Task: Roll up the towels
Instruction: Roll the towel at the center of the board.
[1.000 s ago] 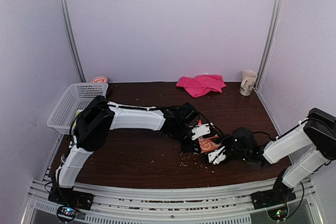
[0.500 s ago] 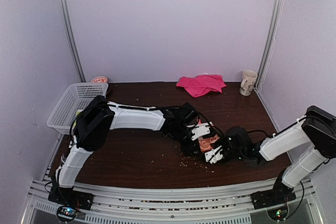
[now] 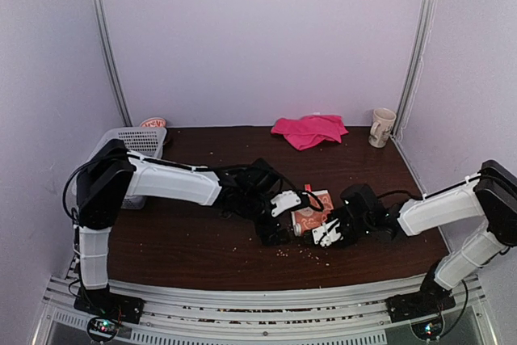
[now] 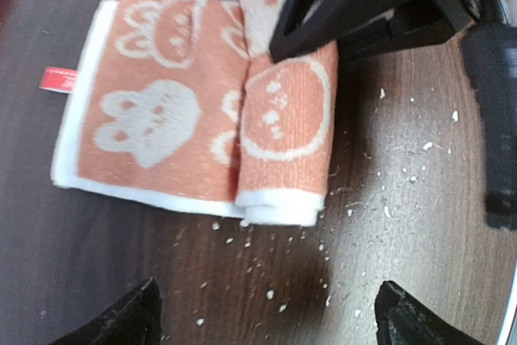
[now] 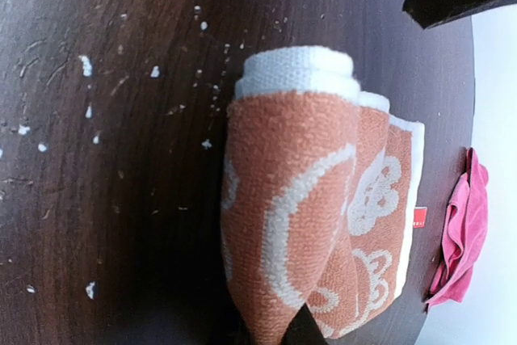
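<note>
Jaws of right gripper (image 3: 319, 230) pinch orange towel (image 4: 186, 103), roll axis crosswise, tail rearward; left gripper (image 4: 268, 318) jaws gape.

Centre blocked by arms (image 3: 174, 183) meeting at orange towel (image 3: 312, 216); passable over bare table (image 3: 186, 240) lower left; basket (image 3: 141, 140), pink towel (image 3: 309, 129), mug (image 3: 382, 127) across upper part.

Seen from above, the orange towel (image 3: 315, 209) is partly hidden under the right gripper (image 3: 320, 232), the white basket (image 3: 145, 136) partly behind the left arm (image 3: 174, 183), and the markings on the mug (image 3: 382, 127) are too small to read.
</note>
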Controlling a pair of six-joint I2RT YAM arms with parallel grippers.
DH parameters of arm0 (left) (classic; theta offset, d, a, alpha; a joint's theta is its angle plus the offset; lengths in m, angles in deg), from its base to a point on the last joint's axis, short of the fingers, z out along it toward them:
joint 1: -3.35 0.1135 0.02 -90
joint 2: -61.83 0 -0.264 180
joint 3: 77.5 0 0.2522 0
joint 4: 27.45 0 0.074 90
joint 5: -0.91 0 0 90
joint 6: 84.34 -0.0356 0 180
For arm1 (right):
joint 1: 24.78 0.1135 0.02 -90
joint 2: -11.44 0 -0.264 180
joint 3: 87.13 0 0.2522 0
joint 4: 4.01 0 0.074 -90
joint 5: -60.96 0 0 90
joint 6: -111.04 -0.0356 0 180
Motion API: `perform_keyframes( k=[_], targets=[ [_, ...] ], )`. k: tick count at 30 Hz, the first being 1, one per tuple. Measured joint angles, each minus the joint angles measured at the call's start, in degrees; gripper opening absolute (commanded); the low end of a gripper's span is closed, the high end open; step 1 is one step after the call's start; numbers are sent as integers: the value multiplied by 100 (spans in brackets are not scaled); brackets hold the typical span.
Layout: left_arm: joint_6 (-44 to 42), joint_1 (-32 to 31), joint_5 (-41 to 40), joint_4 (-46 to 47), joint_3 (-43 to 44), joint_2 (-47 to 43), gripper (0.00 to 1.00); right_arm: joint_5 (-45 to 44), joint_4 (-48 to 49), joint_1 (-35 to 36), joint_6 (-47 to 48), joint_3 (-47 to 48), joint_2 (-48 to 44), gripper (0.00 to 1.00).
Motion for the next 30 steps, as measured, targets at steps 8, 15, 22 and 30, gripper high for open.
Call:
perform_keyframes(
  k=[8, 15, 22, 30],
  targets=[
    [-503, -24, -457, 1266, -1360, -920, 94, 719, -1410, -363, -295, 1093, 457, 9],
    [-1261, -98, -870, 2380, -2358, -1110, 92, 1449, -3075, -693, -492, 2573, 1351, 8],
    [-2173, -267, -1410, 3477, -2999, -1110, 87, 1961, -4476, -890, -634, 3781, 2120, 10],
    [-3150, -601, -1954, 4216, -2800, -719, 82, 2400, -6085, -1069, -767, 5202, 3117, 11]
  ],
)
